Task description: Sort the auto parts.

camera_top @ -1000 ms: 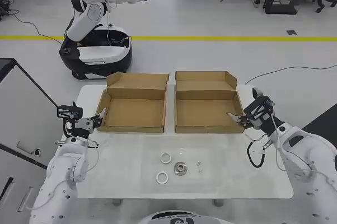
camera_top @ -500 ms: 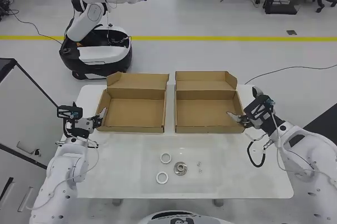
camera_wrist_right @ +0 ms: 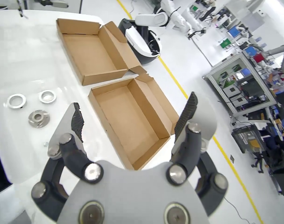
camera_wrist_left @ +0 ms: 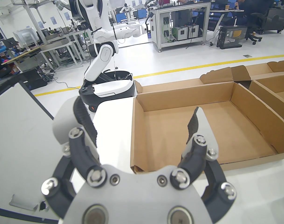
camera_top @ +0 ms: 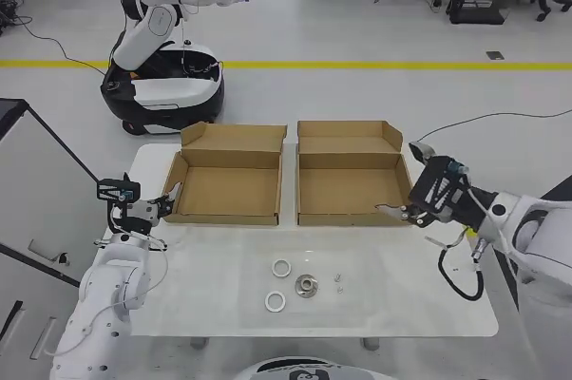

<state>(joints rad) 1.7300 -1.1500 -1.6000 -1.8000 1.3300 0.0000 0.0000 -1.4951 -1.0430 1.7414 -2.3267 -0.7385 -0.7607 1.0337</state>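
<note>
White table [camera_top: 210, 285], two cardboard boxes [camera_top: 231, 190], two rings [camera_top: 281, 268], flange [camera_top: 306, 284], screw [camera_top: 338, 279]

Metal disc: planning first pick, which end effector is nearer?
Right. Right end effector: behind the disc, at the right box's corner. Left end effector: farther, beside the left box.

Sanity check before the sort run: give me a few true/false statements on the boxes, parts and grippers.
1. The left box and the right box are both empty. True.
2. The right gripper holds a ring. False: it is open and holds nothing, and it hangs by the right box's near corner.
3. Two rings lie on the table in front of the boxes. True.
4. The metal disc sits in the left box. False: it lies on the table beside the rings.
5. The left gripper is open. True.
</note>
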